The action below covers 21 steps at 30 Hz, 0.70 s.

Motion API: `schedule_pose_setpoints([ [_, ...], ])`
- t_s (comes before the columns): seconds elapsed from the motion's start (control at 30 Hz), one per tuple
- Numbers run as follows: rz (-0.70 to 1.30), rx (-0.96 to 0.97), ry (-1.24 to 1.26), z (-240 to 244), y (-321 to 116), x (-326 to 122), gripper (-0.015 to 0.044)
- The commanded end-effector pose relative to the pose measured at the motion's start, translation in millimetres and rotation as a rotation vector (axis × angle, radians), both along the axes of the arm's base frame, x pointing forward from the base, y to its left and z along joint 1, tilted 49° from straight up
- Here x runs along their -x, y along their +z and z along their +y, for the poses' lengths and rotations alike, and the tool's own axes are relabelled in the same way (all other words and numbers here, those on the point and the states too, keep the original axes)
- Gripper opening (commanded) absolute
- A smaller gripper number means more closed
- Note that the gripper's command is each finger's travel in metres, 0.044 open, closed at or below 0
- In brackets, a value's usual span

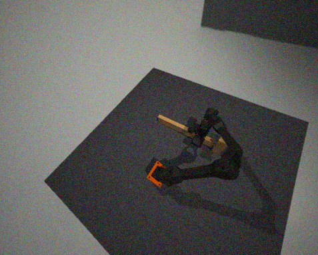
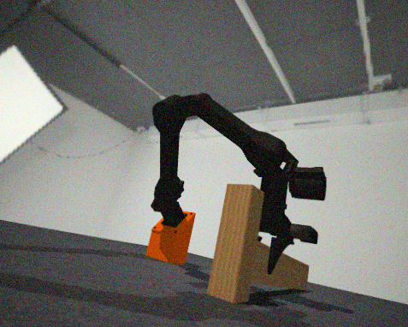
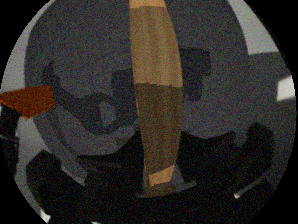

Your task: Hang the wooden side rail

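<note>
The wooden side rail (image 1: 173, 124) (image 2: 289, 270) (image 3: 156, 50) runs away from the headboard post (image 1: 219, 147) (image 2: 231, 244); its far end appears to be on the table. The post stands upright, with its slot not visible. My gripper (image 1: 197, 137) (image 2: 272, 262) is shut on the rail, across its sides, between mid-length and the post end. In the wrist view the rail runs down the middle to the dark gripper parts. The rail's near end is close to the post's inner side. The hooks and pins cannot be made out, so their contact cannot be told.
The orange arm base (image 1: 154, 175) (image 2: 170, 241) (image 3: 35, 101) stands on the dark table top (image 1: 99, 160) (image 2: 93, 278), off to one side of the rail. The arm arches over beside the post, and its shadows fall across the table.
</note>
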State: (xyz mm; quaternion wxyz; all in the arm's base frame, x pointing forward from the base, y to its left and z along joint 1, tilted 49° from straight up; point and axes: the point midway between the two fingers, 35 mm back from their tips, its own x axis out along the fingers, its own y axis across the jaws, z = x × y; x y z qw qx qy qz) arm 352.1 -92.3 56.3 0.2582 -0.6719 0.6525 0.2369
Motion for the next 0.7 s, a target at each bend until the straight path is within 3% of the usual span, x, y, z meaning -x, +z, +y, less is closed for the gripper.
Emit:
schedule_pose_setpoints([
  [0.0,-0.003,0.004,0.008,1.3,2.9,-1.3,0.0],
  [0.67,-0.003,0.004,0.008,0.0,4.6,-1.4,0.0],
])
